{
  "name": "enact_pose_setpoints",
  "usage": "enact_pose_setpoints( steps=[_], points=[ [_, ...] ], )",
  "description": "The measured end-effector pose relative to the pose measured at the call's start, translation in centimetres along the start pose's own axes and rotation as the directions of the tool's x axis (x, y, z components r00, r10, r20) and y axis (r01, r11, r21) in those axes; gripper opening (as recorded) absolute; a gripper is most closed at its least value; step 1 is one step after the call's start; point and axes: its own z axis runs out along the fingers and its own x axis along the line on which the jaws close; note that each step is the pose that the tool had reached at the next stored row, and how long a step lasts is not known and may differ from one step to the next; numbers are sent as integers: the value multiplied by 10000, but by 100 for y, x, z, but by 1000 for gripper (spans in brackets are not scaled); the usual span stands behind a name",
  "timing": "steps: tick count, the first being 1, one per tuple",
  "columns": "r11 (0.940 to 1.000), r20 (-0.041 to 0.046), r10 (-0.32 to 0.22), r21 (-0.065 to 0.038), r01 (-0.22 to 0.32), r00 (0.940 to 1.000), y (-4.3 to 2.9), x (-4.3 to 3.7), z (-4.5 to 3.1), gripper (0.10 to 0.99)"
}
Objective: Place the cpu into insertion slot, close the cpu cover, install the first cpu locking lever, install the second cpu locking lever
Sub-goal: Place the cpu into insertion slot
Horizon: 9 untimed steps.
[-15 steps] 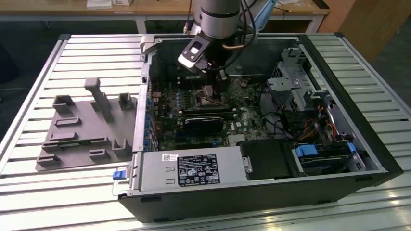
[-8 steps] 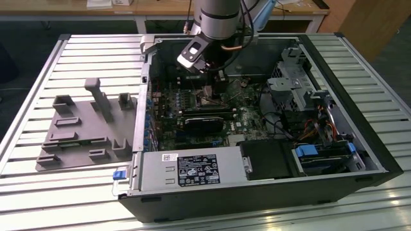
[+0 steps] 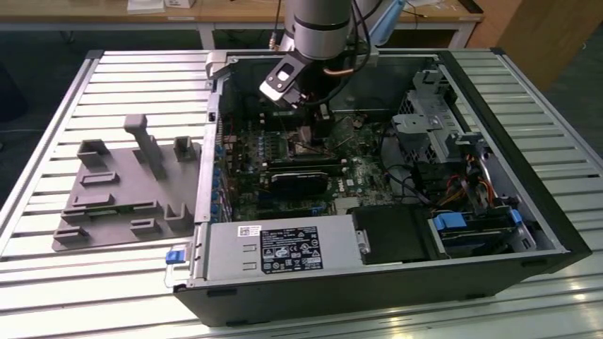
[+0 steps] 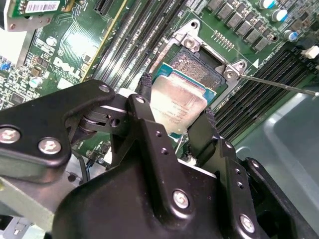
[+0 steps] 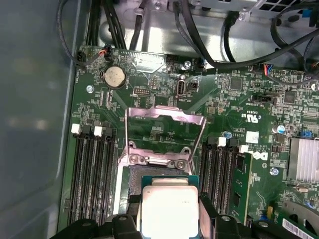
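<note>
**CPU held over slot, cover up**

Fingers [image 4: 143, 92] are clamped on the cpu [image 4: 182, 102] by two opposite edges, metal top facing the cameras in both wrist views. The cpu hangs just over the slot [image 4: 197, 67] and partly covers it; can't tell if it's touching. The cover [image 5: 164, 113] stands flipped open just beyond the slot. All of this sits inside the open case [image 3: 377, 289] on the slatted worktop [image 3: 113, 63].

Handling, my read: the chip is light, stiff and flat, and the metal top is prob. slick. The underside contacts and slot pins are likely fragile. So hold it by the edges only, as now, keep it level and use no force.
</note>
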Motion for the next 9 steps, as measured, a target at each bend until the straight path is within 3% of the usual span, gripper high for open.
enact_pose_setpoints(
  steps=[9],
  points=[
    [9992,31,118,-390,-117,9999,-3,2,56,537]
  ],
)
